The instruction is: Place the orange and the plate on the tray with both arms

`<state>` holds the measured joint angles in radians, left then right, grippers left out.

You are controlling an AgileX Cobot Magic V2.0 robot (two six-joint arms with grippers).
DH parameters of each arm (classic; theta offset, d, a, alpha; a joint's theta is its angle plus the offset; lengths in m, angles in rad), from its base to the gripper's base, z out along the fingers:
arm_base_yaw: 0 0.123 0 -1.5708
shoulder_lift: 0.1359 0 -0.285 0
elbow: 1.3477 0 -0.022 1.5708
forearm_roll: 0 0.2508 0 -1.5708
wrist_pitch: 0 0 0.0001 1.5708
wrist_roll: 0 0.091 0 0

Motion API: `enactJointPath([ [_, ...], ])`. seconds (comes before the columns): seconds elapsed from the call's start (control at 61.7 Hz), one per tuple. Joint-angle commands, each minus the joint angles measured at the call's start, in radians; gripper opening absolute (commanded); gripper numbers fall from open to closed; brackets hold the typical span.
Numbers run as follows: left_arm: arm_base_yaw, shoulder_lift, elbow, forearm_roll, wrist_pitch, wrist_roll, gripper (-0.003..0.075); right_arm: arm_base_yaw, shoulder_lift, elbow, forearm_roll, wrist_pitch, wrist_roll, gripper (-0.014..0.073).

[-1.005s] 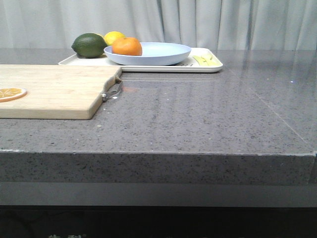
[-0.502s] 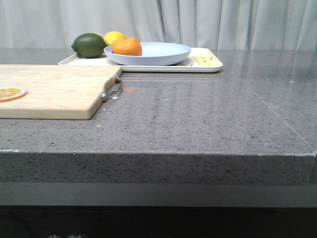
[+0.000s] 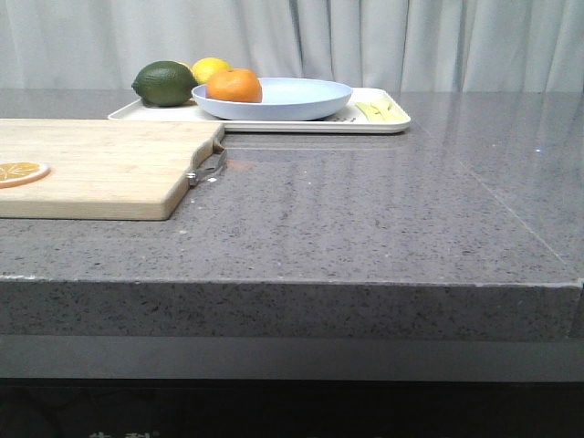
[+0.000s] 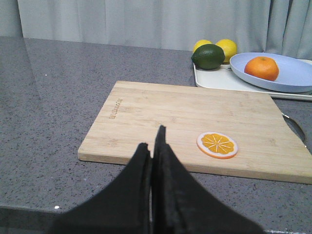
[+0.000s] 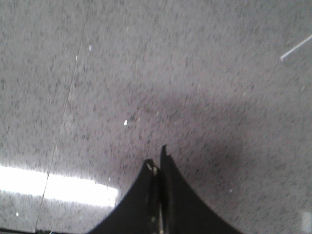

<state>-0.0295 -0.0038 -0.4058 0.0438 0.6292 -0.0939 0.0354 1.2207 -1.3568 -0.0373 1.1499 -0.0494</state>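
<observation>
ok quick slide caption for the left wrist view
Shut left gripper over cutting board; orange sits in plate on tray.

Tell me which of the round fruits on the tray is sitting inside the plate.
The orange: it rests in the lavender-blue plate. The dark green avocado and the yellow lemons lie beside the plate, directly on the tray.

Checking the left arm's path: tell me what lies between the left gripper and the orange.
In the left wrist view, the cutting board with an orange slice lies between the shut left gripper and the orange, which sits in the plate.
</observation>
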Motion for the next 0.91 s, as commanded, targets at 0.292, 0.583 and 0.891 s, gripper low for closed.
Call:
enactJointPath([
  [0.292,0.001,-0.006,-0.024,-0.004,-0.084,-0.008,-0.0018,0.001,-0.528,0.657,0.079,-0.541,-0.011,-0.0060],
  [0.583,0.001,-0.006,-0.024,-0.004,-0.084,-0.008,-0.0018,0.001,-0.900,0.964,0.089,-0.776,-0.011,-0.0060],
  [0.891,0.001,-0.006,-0.024,-0.004,-0.084,-0.008,-0.0018,0.001,-0.997,0.982,0.089,-0.805,-0.011,-0.0060],
])
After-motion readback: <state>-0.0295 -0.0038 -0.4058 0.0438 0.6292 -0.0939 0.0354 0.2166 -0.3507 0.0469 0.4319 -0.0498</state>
